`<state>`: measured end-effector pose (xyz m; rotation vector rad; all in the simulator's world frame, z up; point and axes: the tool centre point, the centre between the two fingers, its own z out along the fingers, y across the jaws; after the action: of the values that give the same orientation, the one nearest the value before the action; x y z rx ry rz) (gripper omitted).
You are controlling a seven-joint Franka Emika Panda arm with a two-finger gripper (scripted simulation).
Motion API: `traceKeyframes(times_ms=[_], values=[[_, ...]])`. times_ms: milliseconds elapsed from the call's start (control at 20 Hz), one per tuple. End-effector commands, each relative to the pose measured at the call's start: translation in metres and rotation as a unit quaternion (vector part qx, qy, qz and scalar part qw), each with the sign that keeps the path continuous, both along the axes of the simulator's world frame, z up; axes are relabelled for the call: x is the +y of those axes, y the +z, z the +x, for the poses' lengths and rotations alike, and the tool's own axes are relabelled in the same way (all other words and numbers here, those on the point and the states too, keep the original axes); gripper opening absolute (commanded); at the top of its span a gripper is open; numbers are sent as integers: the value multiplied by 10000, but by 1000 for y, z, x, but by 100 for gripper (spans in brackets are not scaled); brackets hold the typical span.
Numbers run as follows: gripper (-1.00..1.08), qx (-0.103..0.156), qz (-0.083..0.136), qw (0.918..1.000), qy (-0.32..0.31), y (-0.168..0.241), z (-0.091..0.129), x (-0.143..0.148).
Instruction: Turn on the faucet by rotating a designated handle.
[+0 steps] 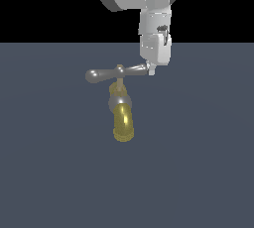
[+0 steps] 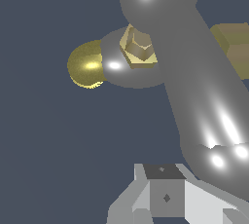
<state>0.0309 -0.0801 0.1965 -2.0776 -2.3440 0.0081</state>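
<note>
Faucet [image 1: 122, 115]: you see it mid-floor [image 1: 49, 172], gold spout toward the camera.
Handle [image 1: 115, 73]: silver crossbar on top, running sideways.
Gripper [image 1: 150, 69]: at the bar's end on the exterior view's right; you cannot tell if its jaws are apart.
Writing: none readable.
Hidden: arm cut off above.

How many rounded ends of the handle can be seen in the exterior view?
1: the handle's free bulb at the exterior view's left. The other end sits at the tool, hidden.
</note>
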Motion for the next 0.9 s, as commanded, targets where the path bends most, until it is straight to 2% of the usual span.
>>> traceKeyframes(times_ms=[0,200,300,850], values=[[-100,-52,-10,10000,18,1,12,2],[-100,-52,-10,10000,18,1,23,1],[-100,-15,-24,10000,-55,0,16,-8],[-100,-32,-17,10000,-20,1,50,25]])
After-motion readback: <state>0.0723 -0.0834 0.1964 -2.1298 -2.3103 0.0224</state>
